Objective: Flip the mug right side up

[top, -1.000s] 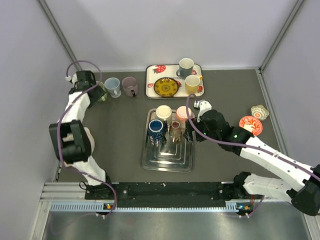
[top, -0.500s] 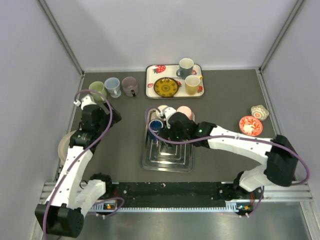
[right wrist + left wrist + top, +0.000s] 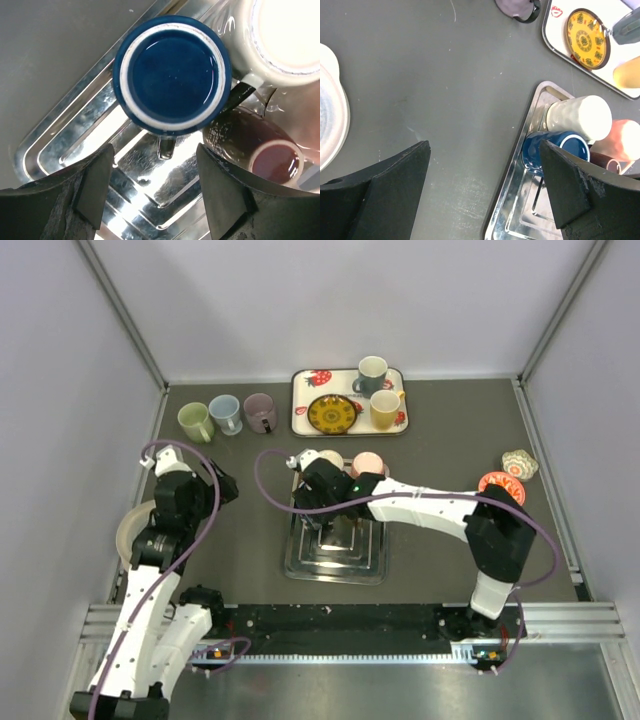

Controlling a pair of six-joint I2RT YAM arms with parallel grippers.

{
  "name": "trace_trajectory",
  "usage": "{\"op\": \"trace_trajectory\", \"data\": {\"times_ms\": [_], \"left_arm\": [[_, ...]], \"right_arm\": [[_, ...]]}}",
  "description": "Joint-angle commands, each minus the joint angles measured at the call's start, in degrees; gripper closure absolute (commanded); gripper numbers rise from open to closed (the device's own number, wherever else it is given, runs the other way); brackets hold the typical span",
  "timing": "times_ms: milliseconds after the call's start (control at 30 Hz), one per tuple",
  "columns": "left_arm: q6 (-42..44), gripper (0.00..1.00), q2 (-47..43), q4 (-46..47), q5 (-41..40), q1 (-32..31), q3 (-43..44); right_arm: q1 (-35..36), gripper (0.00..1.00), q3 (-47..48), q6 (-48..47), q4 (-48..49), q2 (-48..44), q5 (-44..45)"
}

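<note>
The right fingers [image 3: 95,190] stood apart and empty, hovering just above the blue mug [image 3: 172,75]. The left fingers [image 3: 395,180] were spread wide, holding nothing, over the counter [image 3: 445,90]. The mug sat bottom-up at the far left of the metal tray [image 3: 60,145], close against a white mug [image 3: 285,35] and a brown mug [image 3: 250,145]. Being glazed ceramic, it was likely rigid, fairly heavy, slick and chippable. Pinching its wall across the free sides, away from its neighbours, looked safest.
</note>
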Motion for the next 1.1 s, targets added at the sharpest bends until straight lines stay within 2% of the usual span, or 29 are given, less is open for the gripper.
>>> {"op": "trace_trajectory", "data": {"times_ms": [0, 400, 700, 767, 800, 900, 1067], "left_arm": [[0.58, 0.05, -0.18, 0.96, 0.69, -0.11, -1.8], [-0.13, 0.07, 0.87, 2.28, 3.15, -0.11, -3.13], [0.23, 0.07, 1.31, 2.45, 3.94, -0.2, -3.3], [0.23, 0.07, 1.31, 2.54, 4.03, -0.11, -3.56], [0.14, 0.07, 1.31, 2.63, 4.2, -0.2, -3.65], [0.31, 0.08, 1.14, 2.63, 4.29, -0.11, -3.74], [0.23, 0.08, 0.7, 2.63, 4.29, -0.2, -3.65]], "right_arm": [[0.3, 0.34, 4.72, -1.77, 0.61, 4.5, 3.46], [-1.98, 0.48, 8.06, -2.03, -0.45, 9.43, 3.37], [-2.07, 0.69, 8.77, -2.12, -0.36, 9.96, 2.67], [-1.99, 0.77, 8.68, -2.03, -0.36, 9.88, 2.4], [-2.07, 0.85, 8.68, -2.03, -0.45, 9.88, 2.49], [-1.81, 1.0, 8.16, -1.59, -0.36, 8.82, 2.93], [0.03, 1.0, 7.01, -1.85, 0.08, 5.14, 5.21]]}}
